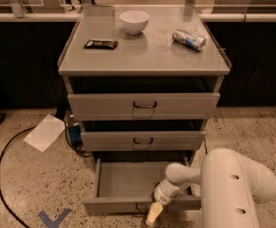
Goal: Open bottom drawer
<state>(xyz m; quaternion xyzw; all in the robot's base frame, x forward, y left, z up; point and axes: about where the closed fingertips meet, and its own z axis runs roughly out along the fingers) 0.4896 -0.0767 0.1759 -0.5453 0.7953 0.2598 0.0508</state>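
my gripper claw sits at the very bottom of my view, its pale tip pointing down and lying against the front edge of the bottom drawer; whether it is clenched or released i cannot tell from here; just right of it and rising behind it is the fat white arm, which covers the drawer's right corner; the bottom drawer stands pulled well out from the cabinet, its plain grey tray open to view just behind and left of the gripper claw, its narrow front running left from the tip; well to the left of the gripper claw, on the speckled floor, i see a blue tape mark; directly above and behind the gripper claw is the middle drawer, out only a little, dark handle at its centre; further left at that depth lie a sheet of paper and a black cable curving over the floor; higher still behind the gripper claw is the top drawer, also slightly out; far beyond it, on the cabinet top, a dark snack bar to the left, a white bowl near the middle and a can on its side to the right
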